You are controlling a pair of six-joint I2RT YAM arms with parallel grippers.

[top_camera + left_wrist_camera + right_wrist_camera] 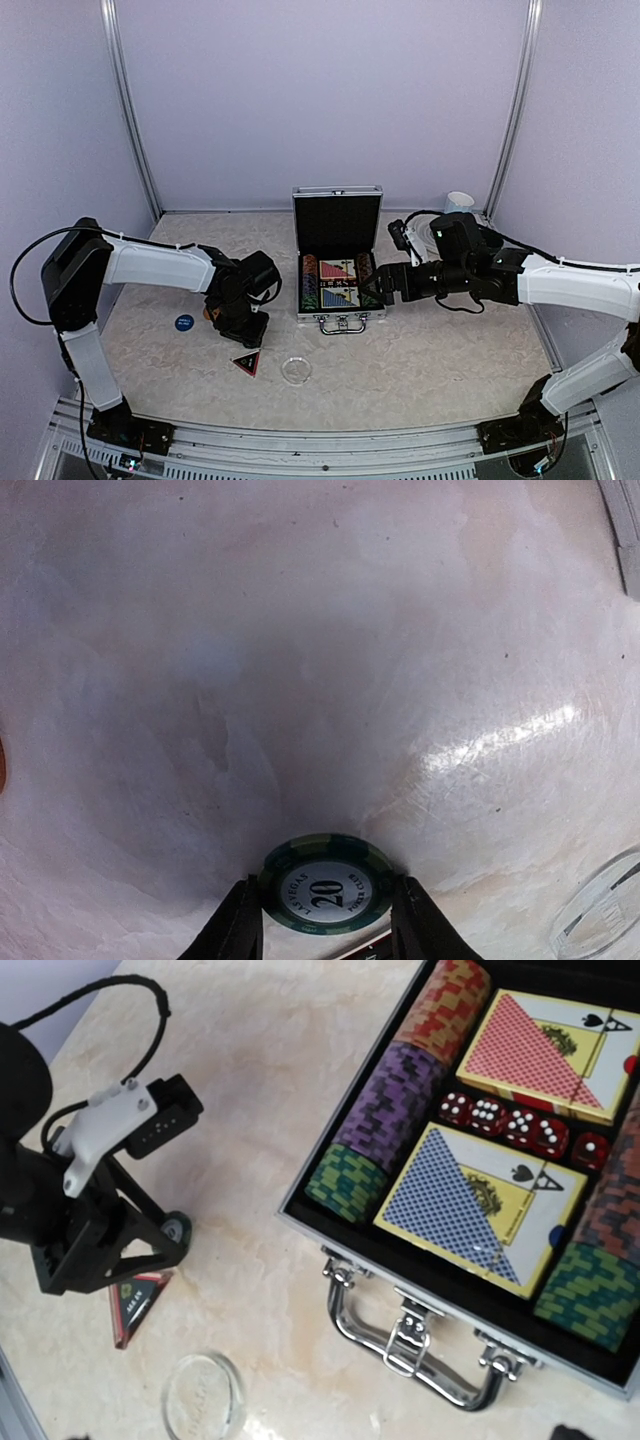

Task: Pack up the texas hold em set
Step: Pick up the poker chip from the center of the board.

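Observation:
The silver case (338,318) of the texas hold em set lies open mid-table with its lid upright. Chip rows (385,1125), a red deck (545,1055), a blue deck (480,1200) and red dice (505,1125) sit inside it. My left gripper (243,333) is down at the table left of the case. Its fingers (235,930) touch both sides of a green chip (326,885) marked 20. A blue disc (183,322), a black triangle (246,362) and a clear disc (295,370) lie loose nearby. My right gripper (378,285) hovers open over the case's right side, holding nothing.
A white mug (460,203) stands at the back right by the wall. An orange object (2,760) shows at the left wrist view's edge. Enclosure walls ring the table. The case's chrome handle (415,1345) points toward the near edge.

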